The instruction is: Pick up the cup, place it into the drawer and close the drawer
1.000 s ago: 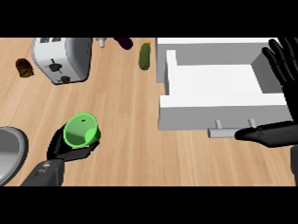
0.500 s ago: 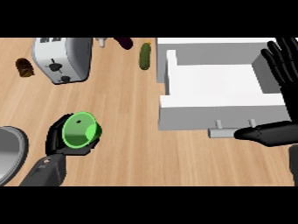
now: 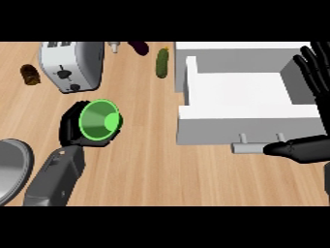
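Cup [image 3: 100, 120]: bright green, smooth, round-mouthed, tapering to a small base; tipped so the mouth faces the view; left of the drawer and apart from it, over the wood-grain counter [image 3: 149, 164].
Left hand [image 3: 70, 127]: black, fingers curled round the cup's wall from behind; wrapped that way probably to carry it rightward; height off the counter hard to judge from this steep angle.
Drawer [image 3: 246, 94]: white, boxy, flat-walled; standing open, ready to take the cup.
Handle [image 3: 257, 146]: grey bar on two posts at the drawer's front; likely the part to push for closing.
Right hand [image 3: 329, 92]: black, fingers straight and spread, upright at the right edge, thumb just beside the handle; resting.
Toaster [image 3: 71, 65]: silver, rounded block beyond the cup; not between cup and drawer.
Stage: cup grasped; placing and closing not yet done.
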{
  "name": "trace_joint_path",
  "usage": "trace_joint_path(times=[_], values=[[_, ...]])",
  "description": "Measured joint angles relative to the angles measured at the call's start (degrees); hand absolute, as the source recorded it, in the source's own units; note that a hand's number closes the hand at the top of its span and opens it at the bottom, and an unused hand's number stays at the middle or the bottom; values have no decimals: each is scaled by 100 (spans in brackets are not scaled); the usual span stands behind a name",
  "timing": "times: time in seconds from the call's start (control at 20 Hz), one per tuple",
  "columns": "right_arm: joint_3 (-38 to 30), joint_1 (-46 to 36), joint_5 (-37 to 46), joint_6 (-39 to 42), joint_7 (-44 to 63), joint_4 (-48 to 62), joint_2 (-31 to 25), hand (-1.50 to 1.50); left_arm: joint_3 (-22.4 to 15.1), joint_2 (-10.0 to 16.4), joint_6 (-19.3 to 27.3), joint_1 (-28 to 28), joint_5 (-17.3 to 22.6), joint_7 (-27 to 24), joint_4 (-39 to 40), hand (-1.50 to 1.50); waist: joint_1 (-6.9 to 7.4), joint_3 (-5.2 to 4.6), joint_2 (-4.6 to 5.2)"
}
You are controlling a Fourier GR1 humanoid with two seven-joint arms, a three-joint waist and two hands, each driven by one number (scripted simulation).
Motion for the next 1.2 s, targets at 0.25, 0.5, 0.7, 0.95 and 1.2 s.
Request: trace_joint_path(times=[0.25,0.5,0.7,0.95,1.2], values=[[-70,27,-21,20,-4,3,-51,-150,-271,-176,-13,-434,-17,459,-671,150,59,8,-30],[19,184,87,-28,-31,-80,33,-150,-679,-487,139,-927,41,1326,-1446,150,89,12,-56],[13,181,102,-57,21,-123,33,-150,-1035,-631,510,-1381,191,2198,-2018,150,72,12,-54],[-52,167,107,-10,-125,18,-7,-150,-1564,-694,1251,-2188,442,3158,-2311,150,10,11,-35],[-78,148,85,-5,-173,21,-2,-150,-1975,-713,1977,-3050,628,3860,-1962,150,-74,11,-7]])
